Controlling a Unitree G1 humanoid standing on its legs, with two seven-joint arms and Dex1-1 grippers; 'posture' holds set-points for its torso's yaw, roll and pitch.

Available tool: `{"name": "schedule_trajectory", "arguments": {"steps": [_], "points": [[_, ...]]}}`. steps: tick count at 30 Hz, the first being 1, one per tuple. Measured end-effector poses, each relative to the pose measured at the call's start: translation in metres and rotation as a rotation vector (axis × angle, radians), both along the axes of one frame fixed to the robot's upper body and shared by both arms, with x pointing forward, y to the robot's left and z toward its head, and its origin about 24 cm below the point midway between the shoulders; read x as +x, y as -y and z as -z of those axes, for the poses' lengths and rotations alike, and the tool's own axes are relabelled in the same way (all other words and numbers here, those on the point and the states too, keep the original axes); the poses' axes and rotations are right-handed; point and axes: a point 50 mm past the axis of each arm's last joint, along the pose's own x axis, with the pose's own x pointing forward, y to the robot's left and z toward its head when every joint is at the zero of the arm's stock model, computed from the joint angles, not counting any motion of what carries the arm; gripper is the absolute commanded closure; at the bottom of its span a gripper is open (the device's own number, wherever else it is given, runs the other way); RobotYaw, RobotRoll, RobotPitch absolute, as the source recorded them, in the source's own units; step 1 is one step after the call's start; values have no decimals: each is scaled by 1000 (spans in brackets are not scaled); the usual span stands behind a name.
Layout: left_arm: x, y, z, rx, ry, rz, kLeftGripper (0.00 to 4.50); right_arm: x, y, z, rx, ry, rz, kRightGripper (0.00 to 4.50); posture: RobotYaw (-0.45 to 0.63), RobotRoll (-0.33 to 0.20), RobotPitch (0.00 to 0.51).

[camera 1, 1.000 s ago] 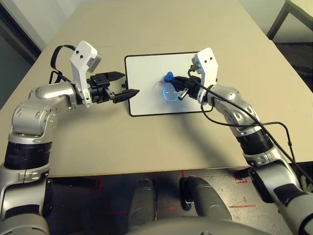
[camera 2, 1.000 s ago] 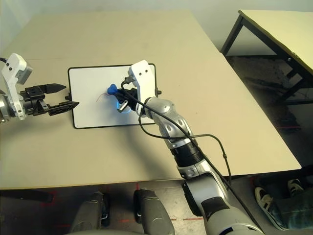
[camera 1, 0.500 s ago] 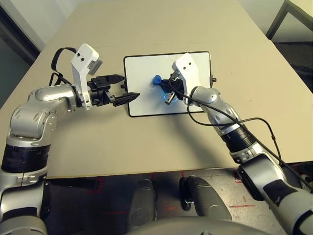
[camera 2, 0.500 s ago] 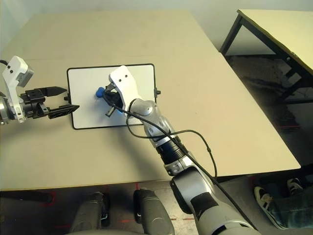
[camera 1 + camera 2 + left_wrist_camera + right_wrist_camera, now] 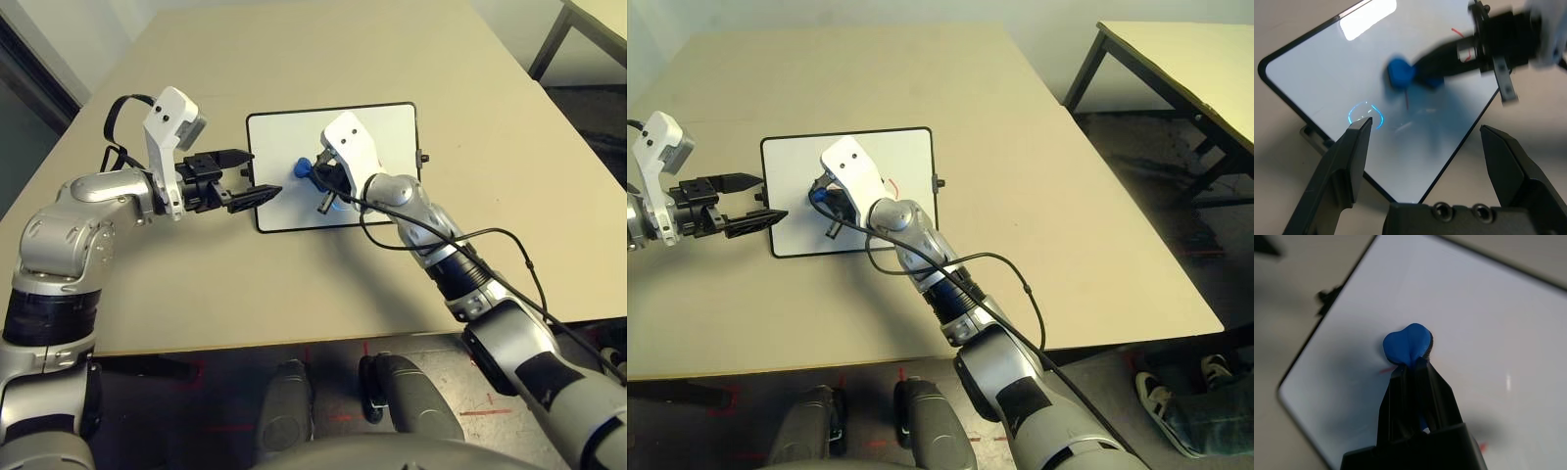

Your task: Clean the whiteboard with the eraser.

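The whiteboard (image 5: 392, 137) lies flat in the middle of the table, white with a thin black frame. My right gripper (image 5: 313, 173) is shut on the blue eraser (image 5: 303, 168) and presses it on the board's left half. The right wrist view shows the eraser (image 5: 1406, 341) sticking out past the closed fingers (image 5: 1400, 396), with a short red mark (image 5: 1386, 369) beside it. My left gripper (image 5: 263, 172) hovers open at the board's left edge, a little apart from the eraser. In the left wrist view a thin red stroke (image 5: 1406, 100) runs just below the eraser (image 5: 1399, 72).
The beige table (image 5: 323, 284) has bare room all around the board. Small black knobs (image 5: 423, 157) stick out from the board's short sides. A second table (image 5: 1176, 59) stands off to the right across a gap of floor.
My right gripper has swept the eraser leftward across the board, from its middle to its left half. The left gripper has stayed open by the left edge.
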Motion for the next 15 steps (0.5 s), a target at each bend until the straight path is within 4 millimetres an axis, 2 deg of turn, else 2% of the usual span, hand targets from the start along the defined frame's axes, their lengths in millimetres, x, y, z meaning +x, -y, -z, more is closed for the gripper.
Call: {"name": "schedule_trajectory", "arguments": {"steps": [4,8,15], "points": [[0,0,1,0,-6,-2,0,1,4,-14,17,13,55,4499,-48,0,144],[0,0,1,0,-10,-1,0,-4,-1,-17,25,4,43,4499,-45,0,146],[-1,0,2,-2,-19,0,0,-24,-17,4,-16,-88,-57,4499,-34,0,155]]}}
